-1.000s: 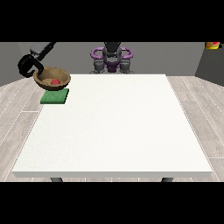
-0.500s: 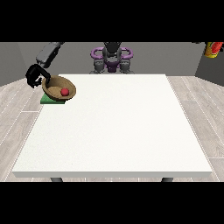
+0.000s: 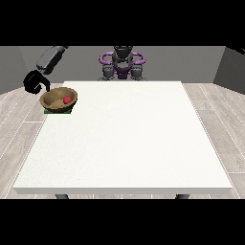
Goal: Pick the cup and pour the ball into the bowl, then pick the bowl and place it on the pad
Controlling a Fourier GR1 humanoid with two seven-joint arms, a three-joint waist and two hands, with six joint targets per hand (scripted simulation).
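My robot hand (image 3: pixel 35 82) at the view's left hangs at ten o'clock of the bowl (image 3: pixel 58 99), arm angled down. Fingers look curled, gripping nothing. The bowl, holding the ball (image 3: pixel 67 99), sits on the pad (image 3: pixel 58 110).

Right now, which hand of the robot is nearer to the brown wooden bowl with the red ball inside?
The right hand. It shows at the view's left, just beside the brown wooden bowl on the green pad. The other hand is not visible.
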